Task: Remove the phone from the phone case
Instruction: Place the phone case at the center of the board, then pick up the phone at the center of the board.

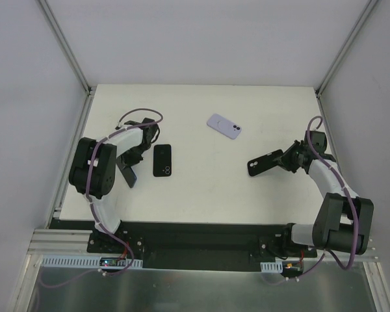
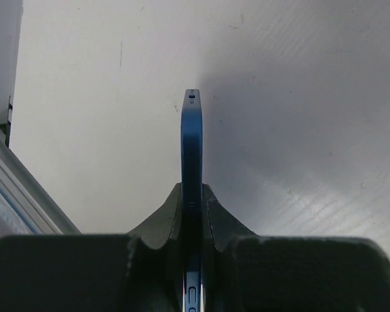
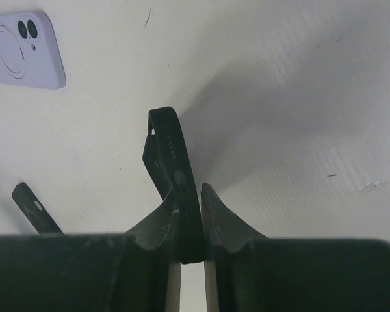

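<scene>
My left gripper (image 1: 132,168) is shut on a blue phone (image 1: 128,174) and holds it on edge above the table's left side. In the left wrist view the phone (image 2: 192,149) stands edge-on between the fingers (image 2: 214,208), with no case on it. My right gripper (image 1: 285,160) is shut on a black phone case (image 1: 262,163), lifted at the right. In the right wrist view the case (image 3: 171,153) looks thin and bent, pinched at one end between the fingertips (image 3: 211,205).
A second black phone or case (image 1: 162,160) lies camera side up beside the left arm. A lilac case with camera holes (image 1: 223,125) lies near the table's back middle and also shows in the right wrist view (image 3: 23,49). White walls stand around the table.
</scene>
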Available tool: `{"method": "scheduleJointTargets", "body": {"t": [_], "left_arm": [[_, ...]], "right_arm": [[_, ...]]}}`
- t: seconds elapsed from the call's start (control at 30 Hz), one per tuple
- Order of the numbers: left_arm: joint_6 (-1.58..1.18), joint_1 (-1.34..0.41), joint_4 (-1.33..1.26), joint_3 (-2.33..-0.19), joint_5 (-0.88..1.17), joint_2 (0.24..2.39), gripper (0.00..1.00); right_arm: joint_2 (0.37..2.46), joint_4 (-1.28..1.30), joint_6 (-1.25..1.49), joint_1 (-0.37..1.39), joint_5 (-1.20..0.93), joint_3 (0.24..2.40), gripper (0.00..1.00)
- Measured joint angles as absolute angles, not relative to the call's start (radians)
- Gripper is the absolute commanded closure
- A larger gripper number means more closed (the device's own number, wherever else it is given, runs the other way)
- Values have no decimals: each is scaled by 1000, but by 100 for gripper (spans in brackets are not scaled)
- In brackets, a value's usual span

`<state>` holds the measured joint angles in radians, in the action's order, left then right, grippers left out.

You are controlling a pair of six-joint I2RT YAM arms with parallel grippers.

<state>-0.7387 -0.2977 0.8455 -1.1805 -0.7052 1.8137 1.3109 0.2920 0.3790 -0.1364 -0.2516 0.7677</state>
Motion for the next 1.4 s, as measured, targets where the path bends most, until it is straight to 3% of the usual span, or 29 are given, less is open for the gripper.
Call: {"method": "scheduleJointTargets", "body": {"t": [0.4, 0.47, 0.63, 0.67, 0.7, 0.73, 0.8, 0.93, 1.0, 1.1, 1.4], "left_arm": [[-770, -227, 869, -1228, -726, 1906, 100], [-768, -222, 871, -1244, -725, 1918, 99], [-763, -221, 873, -1261, -715, 1927, 85], [-759, -221, 874, -1262, -713, 1927, 78], [-756, -221, 873, -1262, -709, 1927, 74], [-752, -221, 873, -1263, -705, 1927, 61], [-745, -221, 871, -1267, -690, 1927, 53], [-738, -221, 869, -1287, -664, 1927, 46], [-733, -221, 870, -1299, -658, 1928, 29], [-716, -221, 869, -1317, -658, 1927, 15], [-690, -233, 871, -1324, -586, 1804, 2]], "right_arm": [[1285, 291, 370, -163, -220, 743, 99], [1288, 310, 366, -173, -207, 753, 94], [1320, 350, 364, -186, -158, 787, 79], [1334, 359, 363, -187, -150, 796, 75], [1347, 365, 361, -188, -141, 805, 67], [1359, 372, 358, -189, -134, 813, 61], [1378, 381, 350, -191, -108, 822, 45], [1401, 413, 331, -196, -60, 825, 28], [1402, 427, 324, -196, -49, 826, 21], [1402, 448, 318, -196, -26, 835, 18], [1300, 513, 314, -126, 56, 881, 18]]}}
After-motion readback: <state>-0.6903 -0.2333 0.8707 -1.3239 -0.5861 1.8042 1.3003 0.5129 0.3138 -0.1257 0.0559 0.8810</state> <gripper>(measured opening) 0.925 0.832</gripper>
